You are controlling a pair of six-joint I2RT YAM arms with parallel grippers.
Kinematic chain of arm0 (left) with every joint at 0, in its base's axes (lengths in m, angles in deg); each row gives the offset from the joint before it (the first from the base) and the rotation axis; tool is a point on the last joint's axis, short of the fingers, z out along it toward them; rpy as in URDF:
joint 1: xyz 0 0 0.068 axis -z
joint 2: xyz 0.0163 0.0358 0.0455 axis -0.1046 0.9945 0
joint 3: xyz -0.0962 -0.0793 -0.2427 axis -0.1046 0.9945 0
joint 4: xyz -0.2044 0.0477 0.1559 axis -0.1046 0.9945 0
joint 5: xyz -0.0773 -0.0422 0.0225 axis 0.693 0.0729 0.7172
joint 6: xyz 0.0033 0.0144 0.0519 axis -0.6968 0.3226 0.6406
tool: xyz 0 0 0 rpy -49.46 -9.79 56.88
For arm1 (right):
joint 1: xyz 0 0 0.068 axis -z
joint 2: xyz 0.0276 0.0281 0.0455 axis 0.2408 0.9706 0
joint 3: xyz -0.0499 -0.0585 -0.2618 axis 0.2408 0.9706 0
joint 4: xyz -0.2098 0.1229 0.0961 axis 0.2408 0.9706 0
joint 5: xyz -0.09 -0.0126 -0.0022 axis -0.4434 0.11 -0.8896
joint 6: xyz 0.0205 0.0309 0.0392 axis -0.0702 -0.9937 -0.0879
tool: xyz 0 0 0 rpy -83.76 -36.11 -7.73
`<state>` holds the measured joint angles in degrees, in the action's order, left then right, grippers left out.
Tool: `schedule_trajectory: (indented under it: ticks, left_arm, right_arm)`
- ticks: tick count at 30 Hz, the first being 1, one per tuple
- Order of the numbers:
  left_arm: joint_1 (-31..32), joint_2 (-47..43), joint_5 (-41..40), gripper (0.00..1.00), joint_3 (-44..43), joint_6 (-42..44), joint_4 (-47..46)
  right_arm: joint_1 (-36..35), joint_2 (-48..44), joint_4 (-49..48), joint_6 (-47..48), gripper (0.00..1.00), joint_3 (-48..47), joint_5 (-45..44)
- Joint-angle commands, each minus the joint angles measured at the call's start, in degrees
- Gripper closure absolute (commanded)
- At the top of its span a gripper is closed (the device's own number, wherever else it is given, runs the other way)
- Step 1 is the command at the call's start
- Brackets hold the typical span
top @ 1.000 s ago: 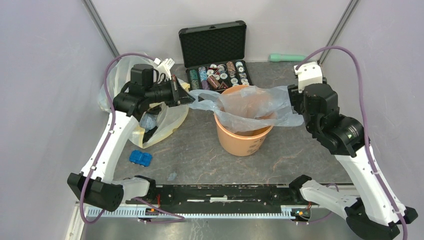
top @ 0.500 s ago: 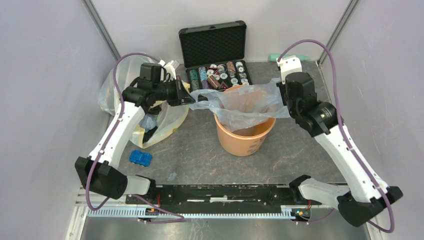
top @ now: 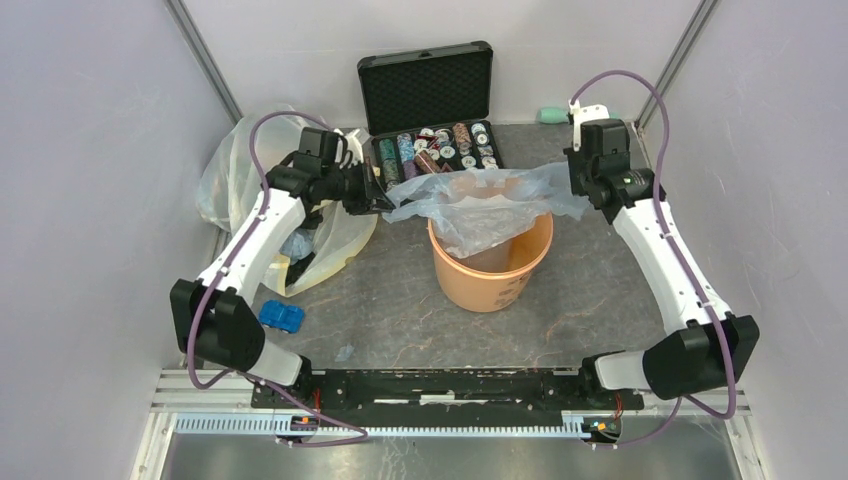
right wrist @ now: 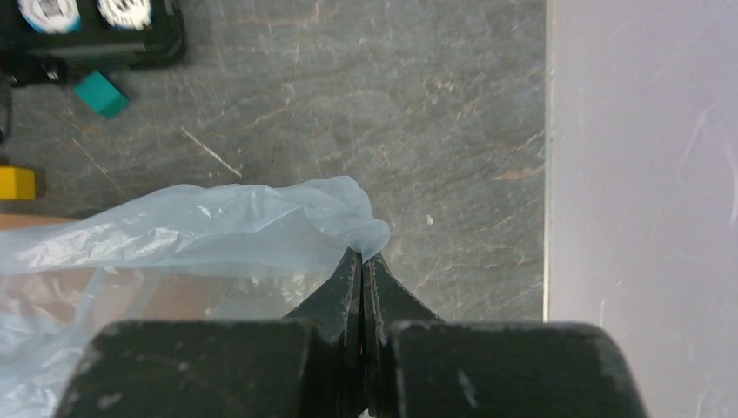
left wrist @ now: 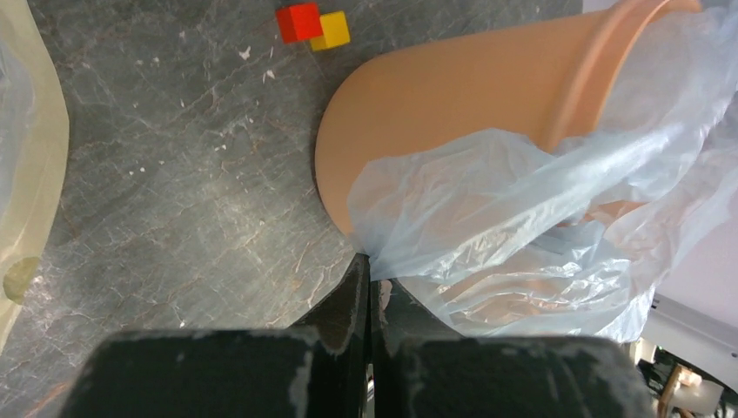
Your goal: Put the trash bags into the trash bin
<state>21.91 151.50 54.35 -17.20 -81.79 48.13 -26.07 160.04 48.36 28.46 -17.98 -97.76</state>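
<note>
Grey, stone-look table is shut in by pale walls. On its left side a big yellowish see-through bag is slumped by the wall. At the back a black case is stood open, with round chips kept in rows inside.

Just in front of the case, near the middle of the table, the orange bucket is stood upright. The pale blue bag is stretched out over the top of the bucket, and its middle is sagged down into the bucket's mouth.

The bag's left edge is pinched by the left gripper, whose fingers are pressed together on the thin plastic. The bag's right corner is pinched the same way by the right gripper, its fingers squeezed tight on it.

A small blue toy car is seen on the table near the left arm. A red cube and a yellow cube are seen touching each other, past the bucket. A tiny teal block is seen near the case.
</note>
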Motion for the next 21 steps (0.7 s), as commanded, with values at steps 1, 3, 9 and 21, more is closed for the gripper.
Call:
schedule_trajectory:
  ticks: [1,3,9,21]
  left_arm:
    - [1.0,1.5,1.1,0.98,2.8,0.3,-2.6]
    - [1.2,1.7,1.0,0.98,4.9,-0.4,-3.7]
    - [1.5,0.2,2.1,0.98,14.5,-3.6,-10.4]
    - [2.4,-10.7,5.2,0.88,15.8,-9.3,-16.8]
  right_arm:
    - [1.6,-1.0,-2.9,-1.4,1.0,5.6,4.0]
    - [2.1,-2.6,-4.2,-1.4,1.0,9.1,3.9]
    - [2.6,-6.7,-6.8,-3.7,1.0,17.7,7.4]
    - [2.6,-16.4,-4.3,-3.4,0.63,14.6,6.3]
